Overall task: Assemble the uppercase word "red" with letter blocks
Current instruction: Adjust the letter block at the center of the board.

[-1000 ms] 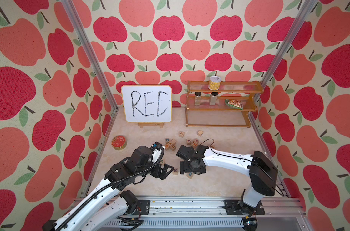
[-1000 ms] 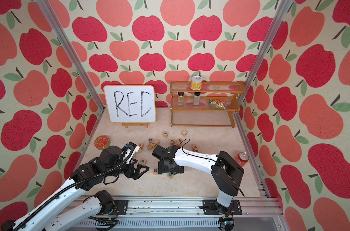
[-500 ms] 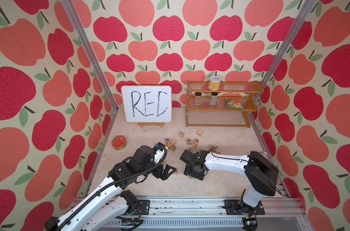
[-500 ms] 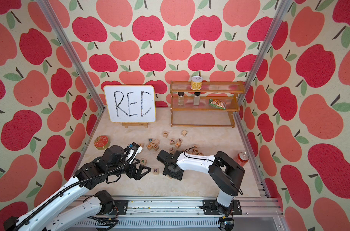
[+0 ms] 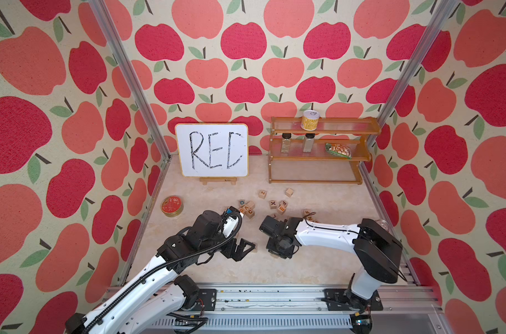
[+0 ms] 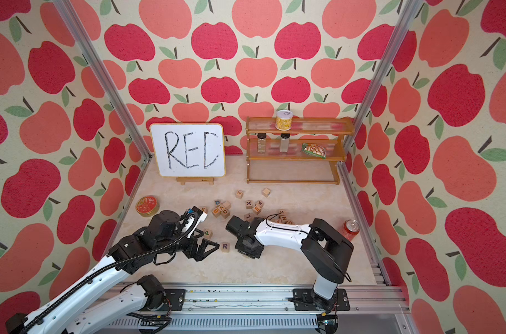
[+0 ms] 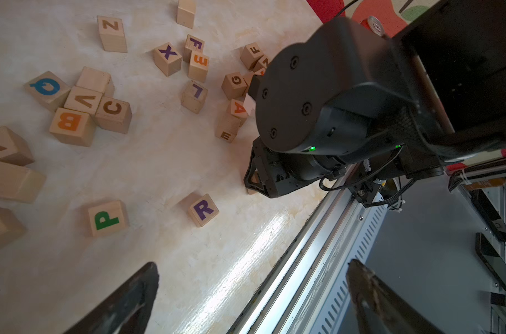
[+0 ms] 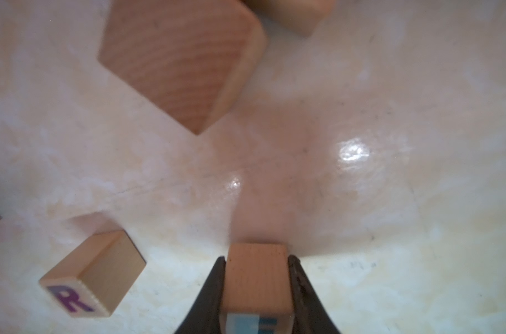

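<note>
The right fingers [image 8: 211, 292] are clamping the E block [image 8: 257, 277], one finger on each of two opposite faces. Its teal letter is facing the wrist camera and the cube is sitting low at the worktop [image 8: 390, 202]; whether it is touching the surface I cannot tell. The R block [image 6: 225, 246] is lying flat just beside it, apart from those fingers, between them and the left fingers [image 7: 130, 300]. The left fingers are standing wide apart with nothing between them, hanging well above the worktop. Counting: one purple R on the worktop and one teal E in the grip. Two more cubes among the scattered ones are showing an E, an orange E cube [image 7: 200, 60] and a brown E cube [image 7: 225, 135]. There is also one whiteboard [image 5: 214, 150], one round red tin [image 5: 172, 206] and one drink can [image 6: 351, 228]. A second ago the right fingers were spread over this cube; now they are pressing on it, while the left arm is staying roughly where it was.
</note>
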You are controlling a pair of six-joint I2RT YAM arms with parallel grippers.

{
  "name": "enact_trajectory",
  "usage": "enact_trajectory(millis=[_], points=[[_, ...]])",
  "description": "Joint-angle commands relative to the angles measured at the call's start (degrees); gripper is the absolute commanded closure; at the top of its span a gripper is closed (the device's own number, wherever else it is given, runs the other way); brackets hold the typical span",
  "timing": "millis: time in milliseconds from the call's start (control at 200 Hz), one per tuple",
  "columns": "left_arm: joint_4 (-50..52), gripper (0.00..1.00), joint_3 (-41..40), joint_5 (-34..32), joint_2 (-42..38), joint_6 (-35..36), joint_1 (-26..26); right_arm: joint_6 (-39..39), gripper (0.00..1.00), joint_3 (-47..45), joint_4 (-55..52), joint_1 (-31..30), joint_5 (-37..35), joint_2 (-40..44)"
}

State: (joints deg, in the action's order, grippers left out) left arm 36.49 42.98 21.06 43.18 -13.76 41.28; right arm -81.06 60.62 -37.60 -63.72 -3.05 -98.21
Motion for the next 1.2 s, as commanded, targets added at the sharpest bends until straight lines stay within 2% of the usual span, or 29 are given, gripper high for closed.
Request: enact_trajectory(millis=[0,805,1196], points=[[-0.97,0.01,-0.62,0.74,-0.16,1.19,-0.31,3.33,0.80,3.49,-5.25,-0.04,-1.55,-1.60],[4.02,0.01,1.84,-4.57,-2.73,-2.04,-0.74,21.25,0.81,18.52,-15.04,2.59,-1.52,-8.87],[8.51,0.01,4.23,-7.07,-4.46,-4.51,-0.83,23.32,0.81,21.11,-15.17,2.29,0.35,-11.69]])
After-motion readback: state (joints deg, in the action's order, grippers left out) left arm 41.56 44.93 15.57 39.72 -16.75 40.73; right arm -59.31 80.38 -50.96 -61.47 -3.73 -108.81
